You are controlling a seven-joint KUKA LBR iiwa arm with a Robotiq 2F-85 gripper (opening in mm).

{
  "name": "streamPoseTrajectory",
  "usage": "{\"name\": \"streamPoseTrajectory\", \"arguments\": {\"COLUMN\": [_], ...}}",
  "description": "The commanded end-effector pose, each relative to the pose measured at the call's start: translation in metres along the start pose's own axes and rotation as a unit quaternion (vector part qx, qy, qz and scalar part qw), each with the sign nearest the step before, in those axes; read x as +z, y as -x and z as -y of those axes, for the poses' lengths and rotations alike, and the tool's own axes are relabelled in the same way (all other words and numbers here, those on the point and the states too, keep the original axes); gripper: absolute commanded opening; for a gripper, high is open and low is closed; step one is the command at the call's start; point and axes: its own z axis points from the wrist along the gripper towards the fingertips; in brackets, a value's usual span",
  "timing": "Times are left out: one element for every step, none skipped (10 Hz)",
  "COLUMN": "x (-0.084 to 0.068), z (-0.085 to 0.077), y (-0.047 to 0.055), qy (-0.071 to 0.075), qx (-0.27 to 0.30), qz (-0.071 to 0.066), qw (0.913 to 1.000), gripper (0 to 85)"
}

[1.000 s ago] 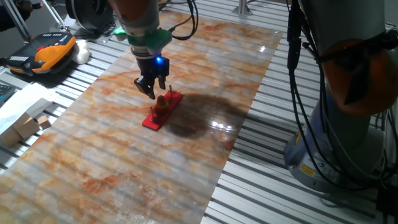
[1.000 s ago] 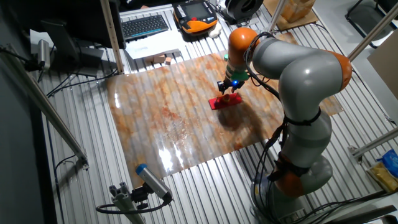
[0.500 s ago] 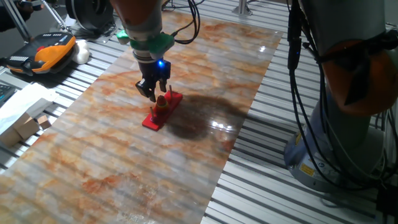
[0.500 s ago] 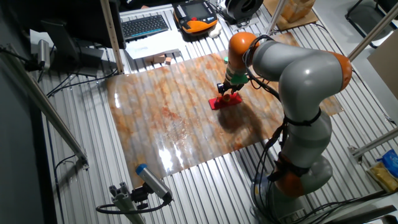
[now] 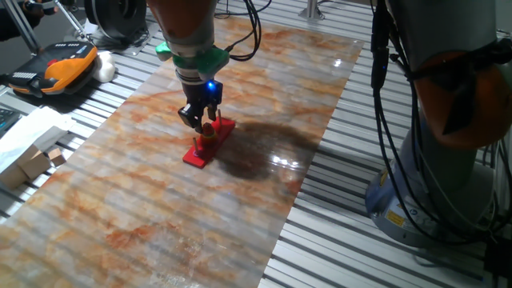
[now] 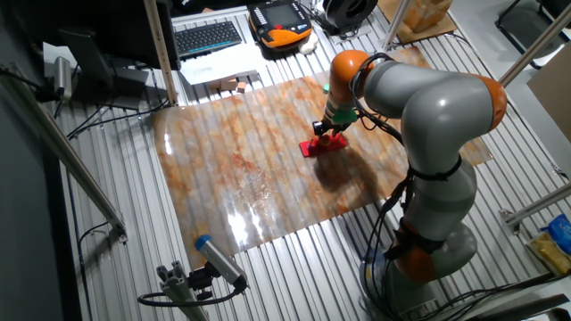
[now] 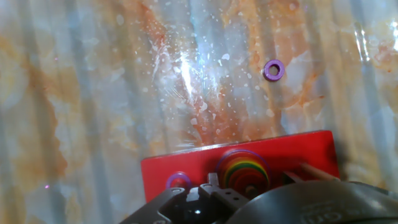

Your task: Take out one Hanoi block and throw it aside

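Robotics lab: slatted aluminium bench (image 6: 294, 267)

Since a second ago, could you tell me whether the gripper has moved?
Yes. The gripper has come down and sideways toward the peg stack on the red base, which stayed put.

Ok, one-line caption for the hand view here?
Wrist camera looking down on the stacked rings on the red base, a purple disc lying apart on the marbled tabletop.

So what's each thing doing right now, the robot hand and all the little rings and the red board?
gripper: down over the ring stack; part open
ring stack: on its peg, top ring red
red base board: flat on the table
purple disc: lying loose on the table, apart from the board
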Motion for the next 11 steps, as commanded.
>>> {"name": "streamPoseTrajectory", "arguments": {"x": [0.0002,0.0001,0.0003,0.0006,0.0006,0.0007,0.0007,0.0006,0.0002,-0.0014,-0.0054], "z": [-0.0001,-0.0001,-0.0003,-0.0007,-0.0007,-0.0008,-0.0008,-0.0007,-0.0008,-0.0008,0.0006], "y": [-0.0001,-0.0002,-0.0004,-0.0009,-0.0009,-0.001,-0.0011,-0.001,-0.0012,-0.0011,-0.0004], "qy": [-0.001,0.0,0.004,0.006,0.01,0.011,0.011,0.012,0.016,0.021,0.022], "qx": [0.0,-0.001,-0.001,-0.001,-0.001,-0.003,-0.004,-0.007,-0.01,-0.014,-0.017], "qz": [0.001,0.0,-0.007,-0.009,-0.012,-0.012,-0.013,-0.013,-0.012,-0.006,-0.006], "qw": [1.0,1.0,1.0,0.9999,0.9999,0.9999,0.9998,0.9998,0.9997,0.9997,0.9996], "gripper": [51.0,51.0,34.0,34.0,34.0,34.0,34.0,34.0,17.0,17.0,17.0]}}
